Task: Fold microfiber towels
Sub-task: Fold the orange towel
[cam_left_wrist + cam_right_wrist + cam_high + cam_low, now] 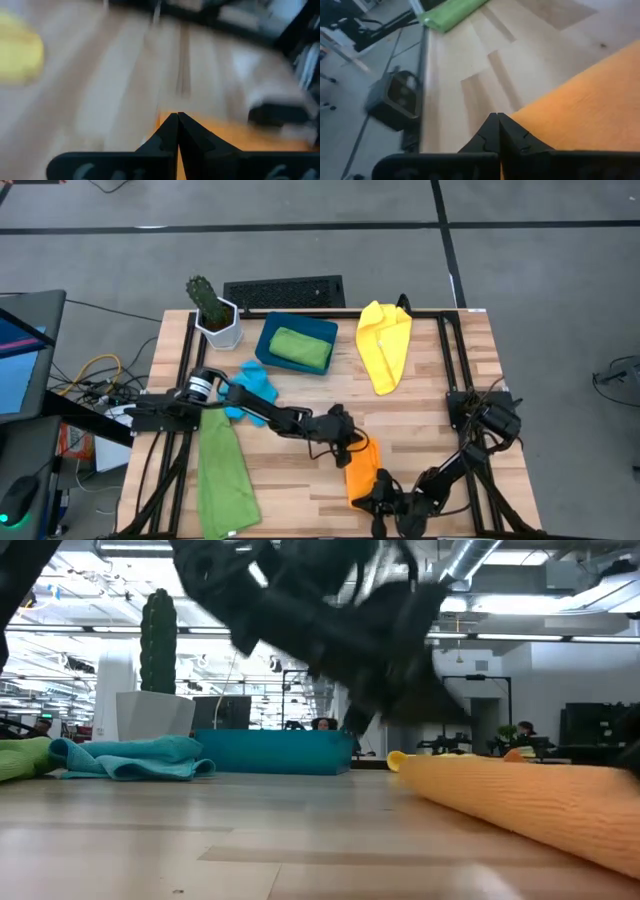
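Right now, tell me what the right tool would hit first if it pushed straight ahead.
Bare tabletop first, likely; the right tool, shut at the orange towel's edge, points along the boards toward the long green towel farther off. Depth is unclear.

Even overhead light fell on the pale wooden slatted table [430, 395], with only faint shadows beside the crumpled yellow microfiber towel [384, 345]. At table height, ceiling strip lights glared behind the table and the dark arm above it was smeared. The left wrist view was heavily motion-blurred.
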### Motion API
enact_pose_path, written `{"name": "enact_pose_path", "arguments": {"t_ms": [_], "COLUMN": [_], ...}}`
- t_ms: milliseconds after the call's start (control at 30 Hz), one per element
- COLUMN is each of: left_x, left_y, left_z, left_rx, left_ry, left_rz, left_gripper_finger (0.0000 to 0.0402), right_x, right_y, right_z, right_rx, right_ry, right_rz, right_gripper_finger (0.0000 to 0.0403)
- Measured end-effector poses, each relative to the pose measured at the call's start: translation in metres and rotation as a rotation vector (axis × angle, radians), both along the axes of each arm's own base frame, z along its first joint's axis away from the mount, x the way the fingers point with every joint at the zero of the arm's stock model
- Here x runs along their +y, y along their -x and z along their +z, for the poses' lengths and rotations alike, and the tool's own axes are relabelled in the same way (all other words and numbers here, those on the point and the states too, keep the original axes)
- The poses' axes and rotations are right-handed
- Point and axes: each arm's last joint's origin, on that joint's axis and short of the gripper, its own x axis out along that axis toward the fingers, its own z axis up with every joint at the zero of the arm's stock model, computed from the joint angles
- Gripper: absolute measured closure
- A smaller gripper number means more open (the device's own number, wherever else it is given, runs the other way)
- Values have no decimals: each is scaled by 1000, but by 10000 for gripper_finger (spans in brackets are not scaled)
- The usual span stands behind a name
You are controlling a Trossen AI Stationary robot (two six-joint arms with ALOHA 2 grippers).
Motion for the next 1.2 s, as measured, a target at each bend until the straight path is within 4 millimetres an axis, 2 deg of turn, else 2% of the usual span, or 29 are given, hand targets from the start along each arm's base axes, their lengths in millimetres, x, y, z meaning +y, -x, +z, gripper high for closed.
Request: {"name": "enact_pose_path", "arguments": {"t_ms": [133, 267, 367, 500, 600, 733, 833, 933, 1033, 1200], "left_x": [3, -4, -25, -65, -92, -118, -127, -129, -132, -140], "left_y": [0, 6, 14, 28, 37, 39, 35, 27, 16, -1], "left_z": [35, 47, 52, 40, 26, 14, -1, -18, -26, -41], "left_rx": [-90, -81, -51, 26, 54, -42, -88, -39, -32, 54], "left_ry": [-36, 4, 8, -12, 6, 41, 93, 129, 150, 142], "left_rz": [-4, -46, -85, -115, -91, -71, -67, -48, -34, -70], "left_gripper_finger": [401, 401, 401, 401, 401, 401, 401, 401, 401, 402], "right_x": [-1, -5, -15, -35, -49, -62, -72, -78, -80, -87], "right_y": [2, 3, 10, 20, 32, 46, 44, 39, 35, 30], "right_z": [11, 40, 53, 58, 51, 41, 33, 25, 14, -16], "right_rx": [-2, -52, -18, 71, 114, 91, 76, 45, 26, 115], "right_ry": [21, 93, 219, 342, 344, 331, 325, 275, 251, 217], "right_rz": [-2, -26, -69, -120, -160, -179, -170, -147, -114, -116], "right_gripper_finger": [381, 385, 390, 385, 382, 388, 390, 384, 381, 387]}}
